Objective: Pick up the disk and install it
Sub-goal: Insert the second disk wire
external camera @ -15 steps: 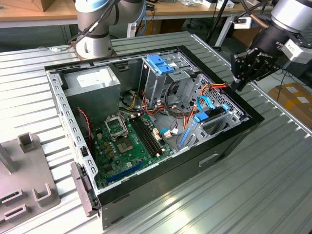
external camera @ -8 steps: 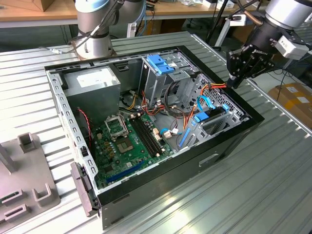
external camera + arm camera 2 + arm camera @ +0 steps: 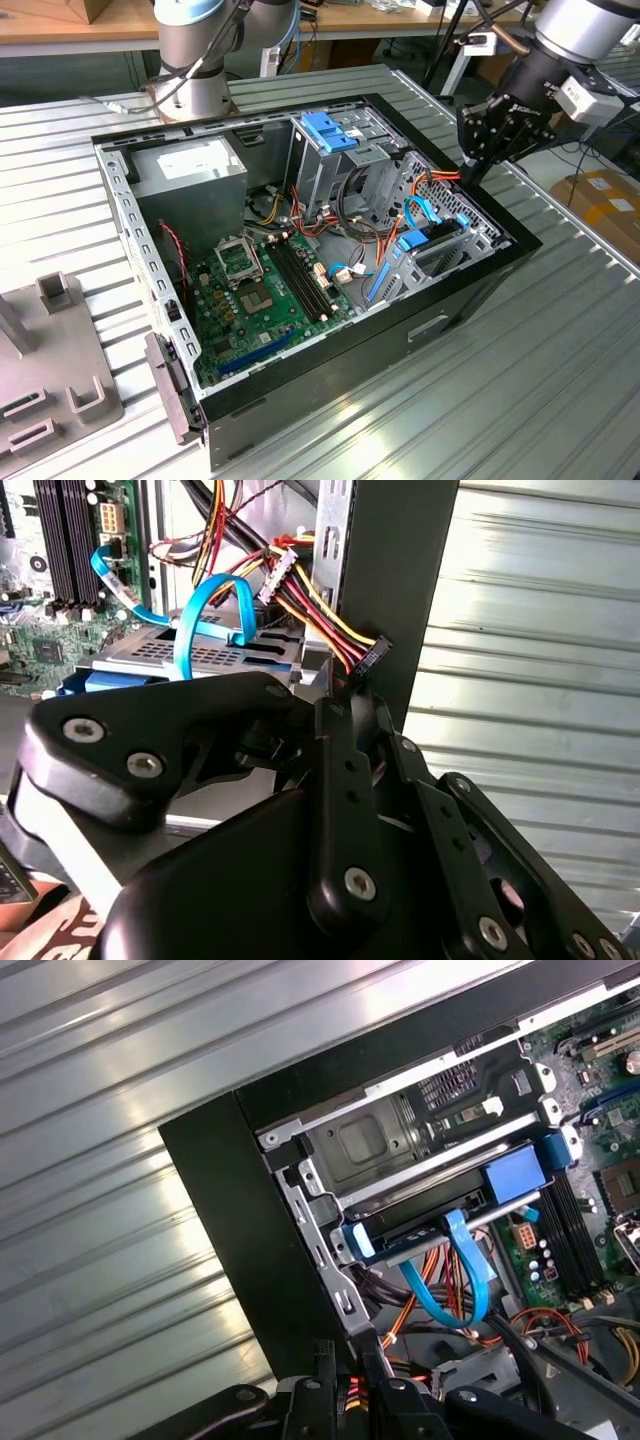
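End effector [image 3: 478, 170] partly open, empty, above disk [image 3: 440, 1222]

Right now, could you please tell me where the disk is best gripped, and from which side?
Probably by the light-blue rails along its edges, coming from the cabled end: the disk lies flat inside the metal cage, so only that end, where the blue cable plugs in, is exposed.

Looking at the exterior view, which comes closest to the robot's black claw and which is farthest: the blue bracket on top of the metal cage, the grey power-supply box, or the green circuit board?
From the gripper:
1. Blue bracket, on the drive cage at the case's far side.
2. Grey power-supply box, in the far corner on the exterior view's left.
3. Green circuit board, on the case floor; its near end lies farthest, though its closest corner rivals the box.
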